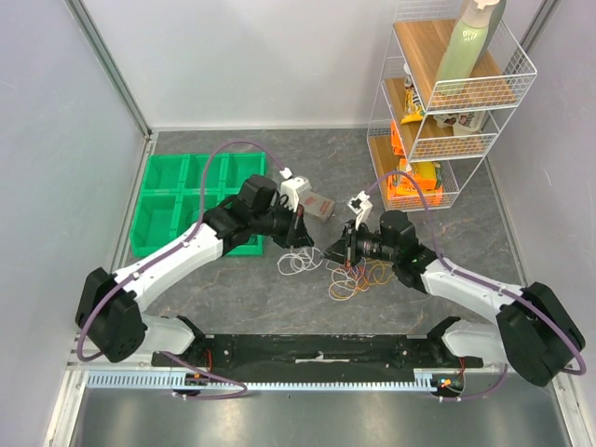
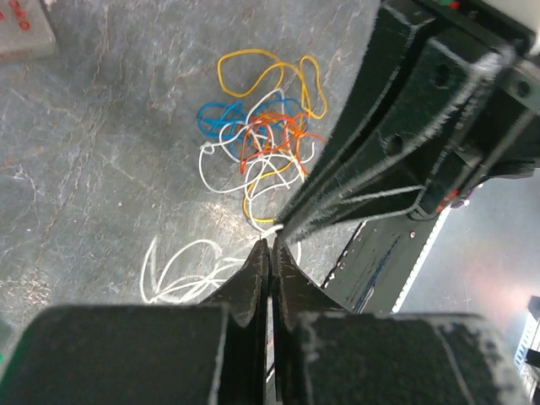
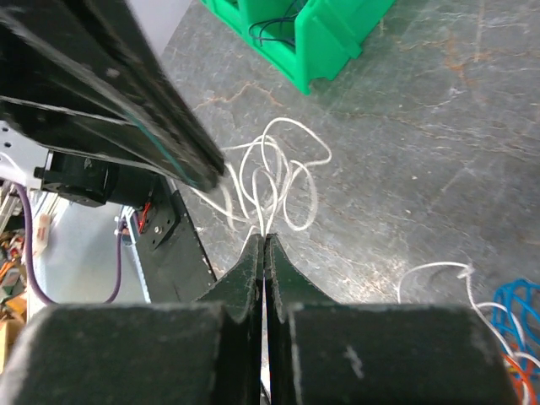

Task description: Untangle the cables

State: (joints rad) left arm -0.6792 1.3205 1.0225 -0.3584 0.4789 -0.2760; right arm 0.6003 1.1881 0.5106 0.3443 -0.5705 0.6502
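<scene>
Both pairs of jaws are pressed together. Left gripper [image 2: 268,246] hangs well above the grey table [image 1: 251,303], its tips over a loose heap of white cables [image 2: 181,270]. Right gripper [image 3: 264,242] faces it tip to tip, and white strands run right up to its tips; I cannot tell whether 1 is nipped. A tangle of yellow, blue, orange and white cables [image 2: 261,135] lies near the 2 grippers, on the right arm's side.
</scene>
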